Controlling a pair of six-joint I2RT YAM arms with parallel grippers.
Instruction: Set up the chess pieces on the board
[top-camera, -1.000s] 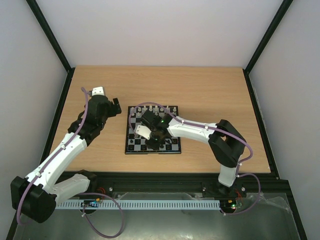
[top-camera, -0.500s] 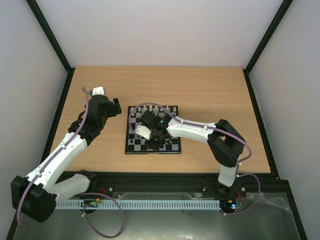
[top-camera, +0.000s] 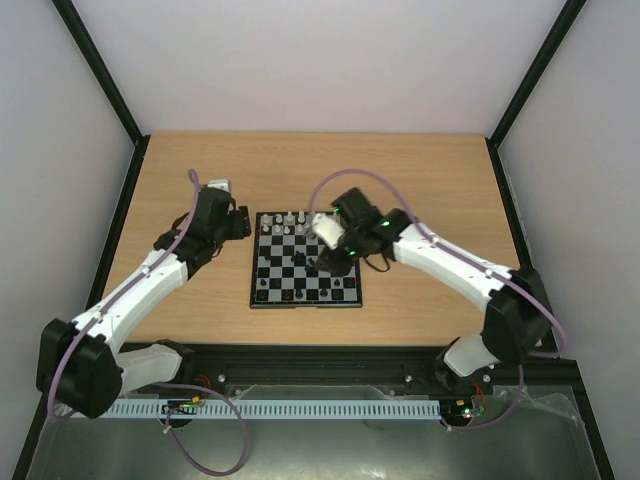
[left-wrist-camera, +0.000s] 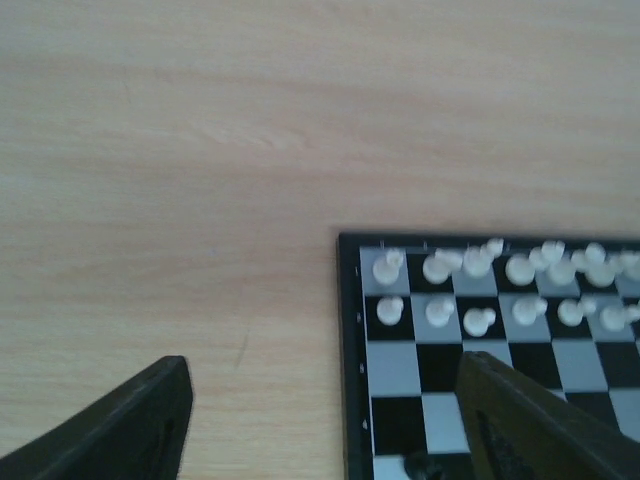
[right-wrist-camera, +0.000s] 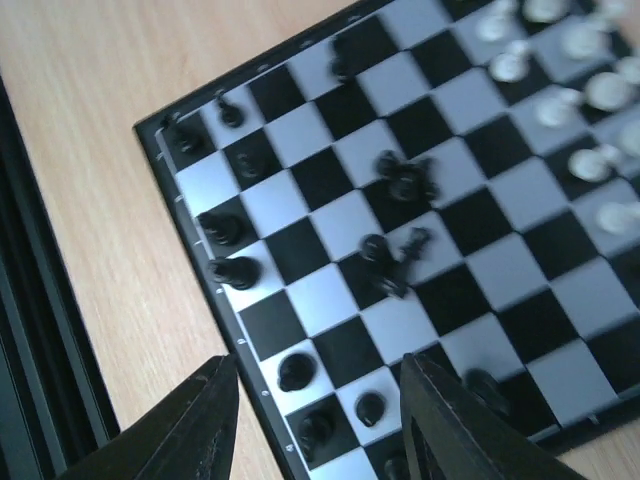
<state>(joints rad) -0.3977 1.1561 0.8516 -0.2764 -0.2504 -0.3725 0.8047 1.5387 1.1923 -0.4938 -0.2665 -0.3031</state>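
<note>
Wooden surface (top-camera: 430, 190) with the board (top-camera: 296, 283) lying flat in its middle; white pieces (left-wrist-camera: 480, 290) stand in two rows on the far side; black pieces (right-wrist-camera: 225, 232) stand by the near edge, and some sit bunched on middle squares; left claw (left-wrist-camera: 320, 430) hangs open and empty over the board's far left corner; right claw (right-wrist-camera: 320, 420) hangs open and empty over the board, near the black pieces.
</note>
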